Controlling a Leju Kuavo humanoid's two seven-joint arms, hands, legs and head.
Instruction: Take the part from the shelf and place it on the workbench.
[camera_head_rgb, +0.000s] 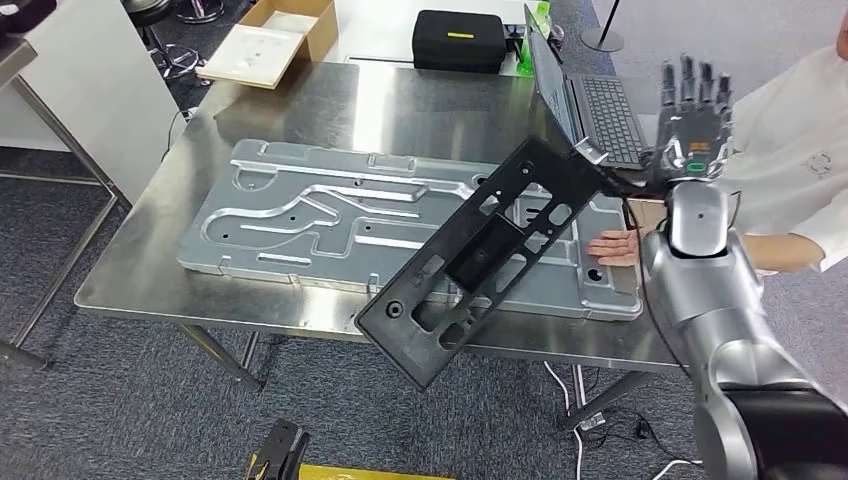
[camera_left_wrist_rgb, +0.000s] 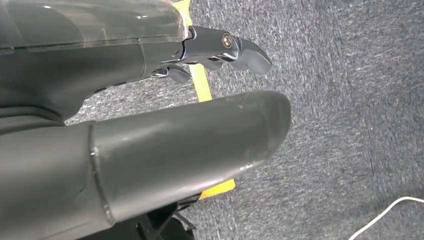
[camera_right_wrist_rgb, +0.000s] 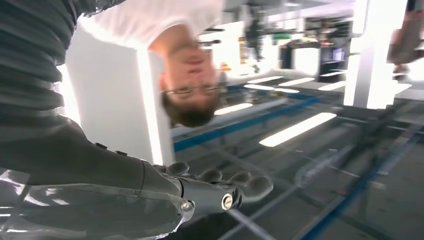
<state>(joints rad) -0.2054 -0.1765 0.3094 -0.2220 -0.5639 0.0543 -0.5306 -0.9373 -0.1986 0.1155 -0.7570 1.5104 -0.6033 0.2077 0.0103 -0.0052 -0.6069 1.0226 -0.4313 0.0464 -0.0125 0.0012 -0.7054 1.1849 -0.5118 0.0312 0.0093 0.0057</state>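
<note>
My right hand (camera_head_rgb: 693, 115), raised above the far right corner of the workbench (camera_head_rgb: 130, 270), fingers (camera_head_rgb: 688, 80) straight, apart and pointing upward. The black part (camera_head_rgb: 480, 255), a long flat panel with several cut-outs, runs slantwise from just below and to the left of this hand towards me, its near end past the table's front edge. Its far end meets the dark base of the hand near the thumb; I cannot tell whether the thumb pinches it or merely lies against it. In the right wrist view the same fingers (camera_right_wrist_rgb: 215, 187) lie extended side by side with nothing between them. Under the part, further left of the hand, 1 large grey metal plate (camera_head_rgb: 300, 215) lies flat on the workbench. A person's hand (camera_head_rgb: 612, 247) rests on that plate, directly below my hand, and the white sleeve (camera_head_rgb: 790, 160) is just to its right. An open laptop (camera_head_rgb: 600, 115) stands immediately left of the hand. My left hand (camera_left_wrist_rgb: 150, 150) hangs over grey carpet (camera_left_wrist_rgb: 350, 100) crossed by yellow tape (camera_left_wrist_rgb: 200, 82); its thumb and dark fingers (camera_left_wrist_rgb: 235, 47) are apart and hold nothing.
</note>
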